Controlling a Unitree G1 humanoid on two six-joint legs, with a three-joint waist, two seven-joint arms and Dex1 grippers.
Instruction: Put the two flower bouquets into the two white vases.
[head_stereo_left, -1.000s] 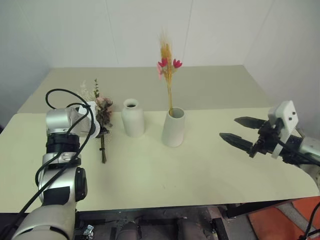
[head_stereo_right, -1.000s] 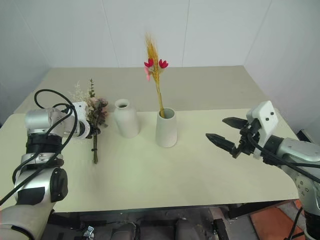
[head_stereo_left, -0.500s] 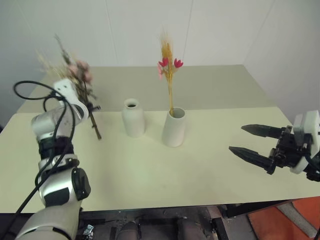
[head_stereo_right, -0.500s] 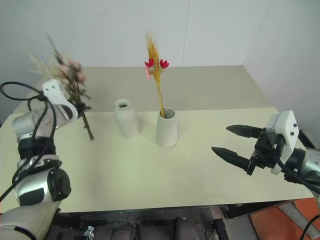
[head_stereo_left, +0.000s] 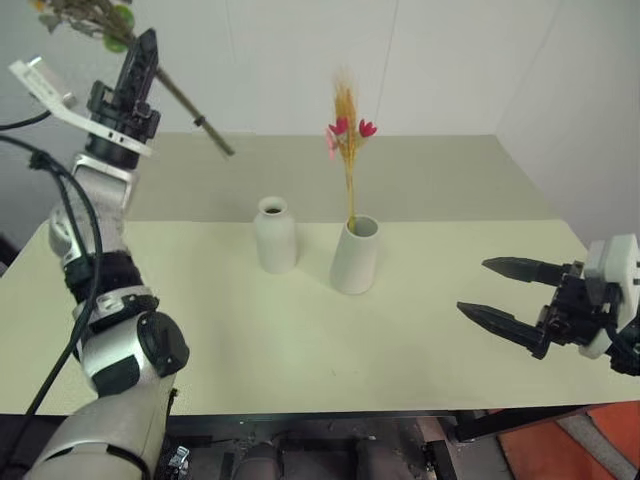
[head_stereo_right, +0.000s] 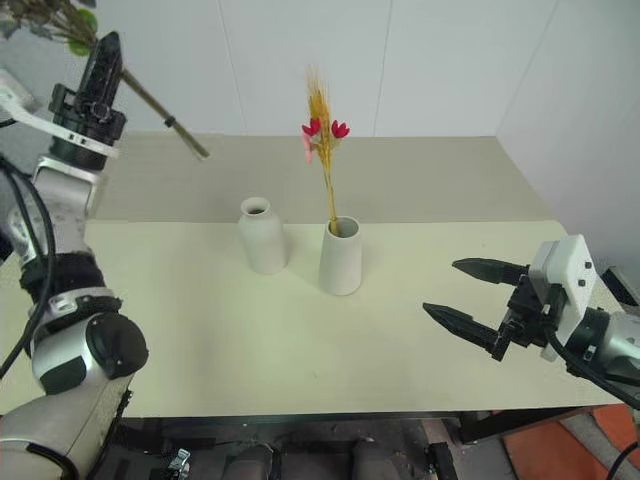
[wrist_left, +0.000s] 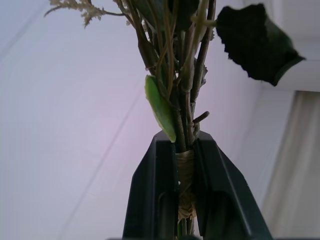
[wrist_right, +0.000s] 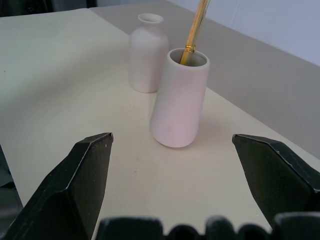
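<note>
Two bouquets are showing here, and they are well apart. One, the bushy bouquet (wrist_left: 179, 75), is hanging high over the table's far left corner, its tied stems pinched between the tightly closed fingers of the left gripper (head_stereo_left: 142, 52), with the stem ends slanting down toward the vases. The other, the thin yellow-stemmed bouquet (head_stereo_left: 347, 130), is standing upright in the cone vase (head_stereo_left: 355, 255), its small pink-red blossoms well above the rim. Just beside the cone vase, on its left, the bottle vase (head_stereo_left: 275, 234) is standing with nothing in its neck.

Both vases are sitting near the middle of the pale cream table (head_stereo_left: 300, 340), which is butting against a second, slightly duller table top behind it. White panelled walls are closing the room in at the back and along the right side.

Low on the right, the right gripper (head_stereo_left: 510, 295) is hovering over the table's near right edge, its black fingers spread wide and holding nothing, pointing toward the vases.

A second ago the bushy bouquet was lying on the table left of the bottle vase, under the left gripper; now it is being carried high in the air. The right gripper is sitting farther back toward the table's right edge than before.
</note>
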